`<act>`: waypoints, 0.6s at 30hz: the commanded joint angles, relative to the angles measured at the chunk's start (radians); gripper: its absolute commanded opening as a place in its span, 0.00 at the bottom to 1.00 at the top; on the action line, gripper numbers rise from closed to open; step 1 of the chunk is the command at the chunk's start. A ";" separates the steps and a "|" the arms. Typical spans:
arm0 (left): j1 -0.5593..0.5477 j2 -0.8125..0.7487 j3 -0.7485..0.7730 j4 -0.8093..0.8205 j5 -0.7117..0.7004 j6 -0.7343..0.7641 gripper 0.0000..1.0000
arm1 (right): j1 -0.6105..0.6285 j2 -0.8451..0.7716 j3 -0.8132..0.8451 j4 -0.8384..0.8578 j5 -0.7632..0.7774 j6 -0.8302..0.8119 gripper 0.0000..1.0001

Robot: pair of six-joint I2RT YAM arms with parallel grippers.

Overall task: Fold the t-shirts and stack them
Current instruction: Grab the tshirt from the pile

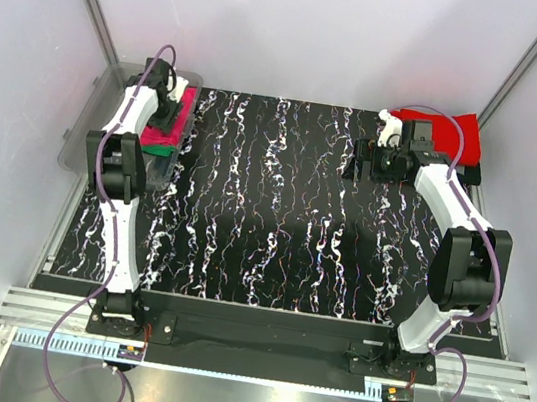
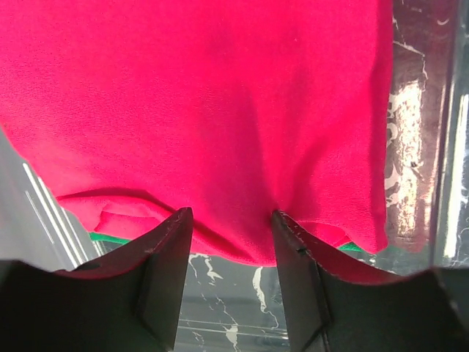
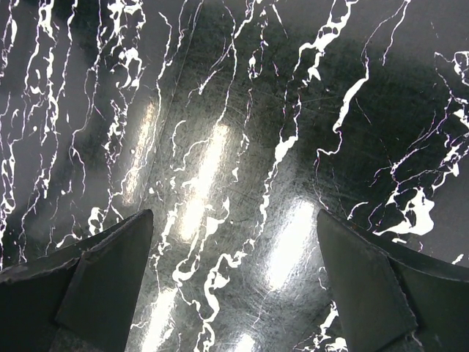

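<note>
As L-grip [image 2: 229,220] nips pink tee [image 2: 220,110] (hem), R-grip [image 3: 234,227] agape

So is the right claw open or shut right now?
Open. On the right claw, the fingers stand wide apart, only table between them.

Plain solid colours are shown on the t-shirts: the magenta-pink t-shirt [image 1: 179,107], the green t-shirt [image 1: 160,150] and the red t-shirt [image 1: 452,134]. The table [image 1: 275,222] is patterned as black marble, streaked with white veins. The bin [image 1: 92,129] is rendered in clear plastic. The arms [image 1: 125,230] are finished in white and black, with purple cables [image 1: 101,158].
</note>
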 commanded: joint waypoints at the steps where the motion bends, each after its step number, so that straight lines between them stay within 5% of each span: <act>1: 0.005 0.003 0.041 -0.002 0.033 0.025 0.51 | 0.007 -0.044 -0.006 -0.016 -0.003 -0.027 1.00; 3: 0.005 0.006 0.036 -0.011 0.038 0.027 0.51 | 0.007 -0.039 -0.004 -0.016 -0.003 -0.030 1.00; 5: 0.005 -0.001 0.027 -0.016 0.050 0.030 0.39 | 0.007 -0.033 -0.003 -0.018 -0.003 -0.030 1.00; 8: 0.004 -0.023 0.018 -0.017 0.056 0.018 0.00 | 0.008 -0.030 0.000 -0.016 -0.007 -0.032 1.00; 14: -0.028 -0.148 -0.054 -0.019 0.070 -0.012 0.00 | 0.007 -0.021 0.051 -0.089 -0.122 -0.148 1.00; 18: -0.079 -0.279 -0.149 -0.016 0.075 -0.044 0.00 | 0.010 0.007 0.089 -0.062 -0.008 -0.144 1.00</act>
